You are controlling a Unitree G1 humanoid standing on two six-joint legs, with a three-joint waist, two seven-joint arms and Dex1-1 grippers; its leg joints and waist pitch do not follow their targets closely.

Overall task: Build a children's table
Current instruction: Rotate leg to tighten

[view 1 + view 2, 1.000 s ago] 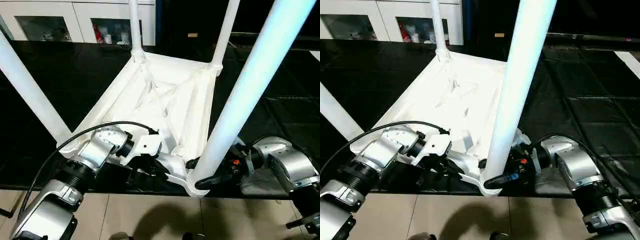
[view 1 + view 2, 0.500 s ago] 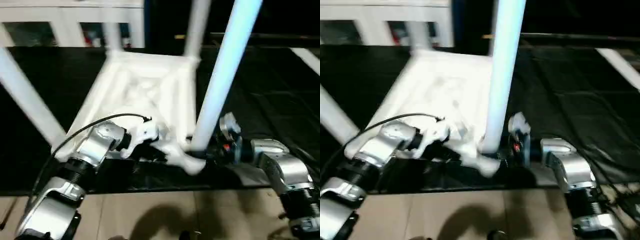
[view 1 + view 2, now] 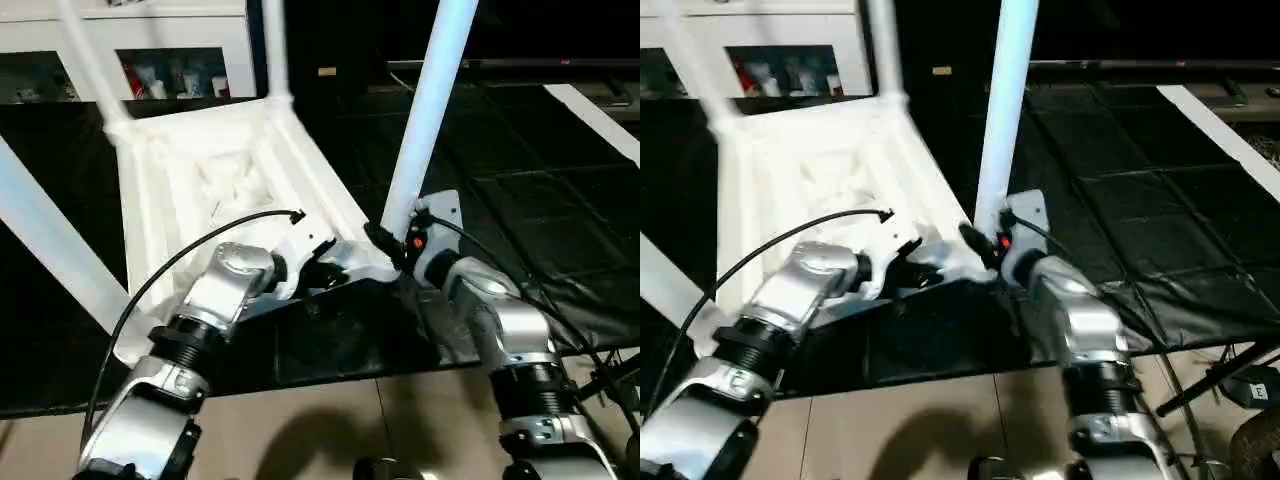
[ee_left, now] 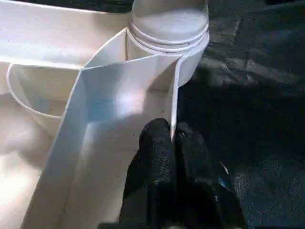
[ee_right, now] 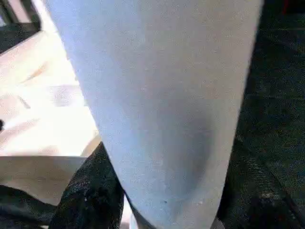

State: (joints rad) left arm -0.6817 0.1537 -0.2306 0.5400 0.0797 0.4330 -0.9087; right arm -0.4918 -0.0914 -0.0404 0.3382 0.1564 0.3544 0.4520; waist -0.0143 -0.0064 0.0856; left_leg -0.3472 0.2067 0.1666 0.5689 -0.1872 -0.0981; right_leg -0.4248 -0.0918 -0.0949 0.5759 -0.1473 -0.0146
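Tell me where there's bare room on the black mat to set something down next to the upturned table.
The widest free patch is the black mat to the right of the near right leg, out toward the white strip. Another lies left of the tabletop, between the near left leg and the cabinet. The near corner is crowded: left gripper pinches the rim, right gripper clasps that leg.

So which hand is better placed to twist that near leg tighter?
Probably the right hand: its fingers straddle the near leg at its base. The left hand is shut on the tabletop's rim.
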